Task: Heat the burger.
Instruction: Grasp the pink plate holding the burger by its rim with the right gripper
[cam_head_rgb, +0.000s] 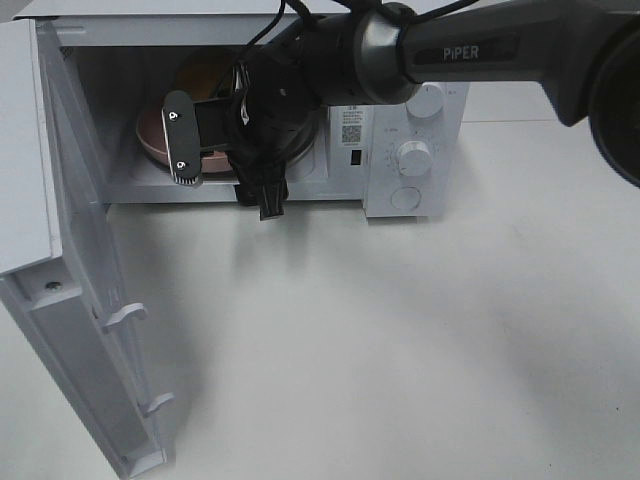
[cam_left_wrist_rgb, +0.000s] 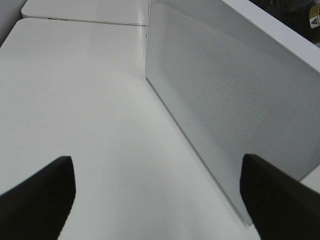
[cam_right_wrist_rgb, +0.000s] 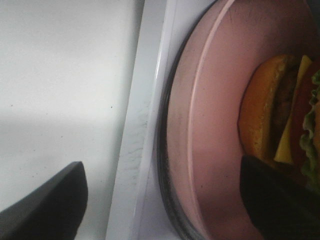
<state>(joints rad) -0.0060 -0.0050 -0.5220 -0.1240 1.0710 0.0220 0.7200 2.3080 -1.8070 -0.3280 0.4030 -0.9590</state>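
Burger (cam_right_wrist_rgb: 280, 125) on pink plate (cam_right_wrist_rgb: 210, 150) inside microwave (cam_head_rgb: 420, 120); facing unclear. Right gripper (cam_right_wrist_rgb: 160, 200) fingers apart; left gripper (cam_left_wrist_rgb: 160, 200) likewise.

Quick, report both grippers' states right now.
Left gripper: open, holding nothing, beside the microwave door.
Right gripper: open, holding nothing, at the pink plate with the burger.

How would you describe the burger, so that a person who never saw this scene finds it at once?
Find the white microwave standing with its door swung open. Inside, behind the right gripper, lies a round pink plate. The burger sits on that plate: the only layered thing there, with an orange-brown bun, yellow cheese and green lettuce.
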